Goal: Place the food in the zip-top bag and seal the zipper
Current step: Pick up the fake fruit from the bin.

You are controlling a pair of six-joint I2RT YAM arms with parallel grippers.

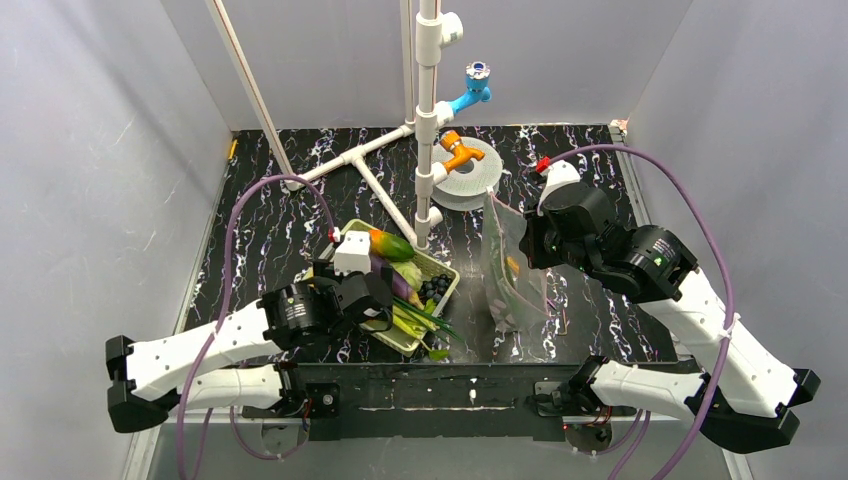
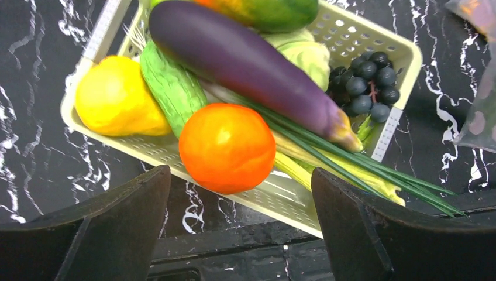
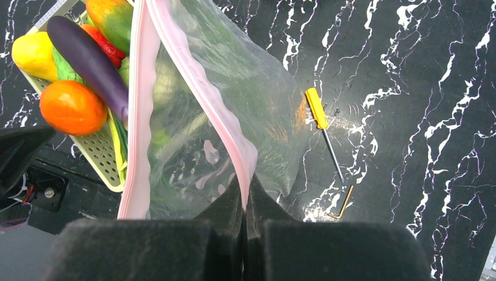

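Pink plastic of the zipper [image 3: 205, 93] clenched between the closed fingers of the right gripper [image 3: 245, 193], on only one of its two strips. Beyond that pinch, strips spread apart and mouth gaping. Clear crinkly zip-top bag [image 3: 234, 105] hung upright from that grip, lower end down on the black marbled table [image 3: 421, 70]. Close by the bag's edge, flat on the table, a yellow-handled screwdriver [image 3: 316, 108].

Food heaped in the pale green mesh basket [image 2: 403, 52], just beside the bag. Orange round fruit [image 2: 227, 147] at the near rim, yellow fruit [image 2: 114, 96] and bumpy green cucumber [image 2: 169, 85] next to it. Purple eggplant [image 2: 245, 61] laid across the pile, dark grapes [image 2: 365, 82] in a far corner, green onions [image 2: 351, 158] poking out over the edge.

Left gripper [image 2: 240, 234] released, fingers wide apart and grasping nothing. Poised at the basket's near edge, orange fruit framed between the two fingers in the wrist view, both fingers clear of it.
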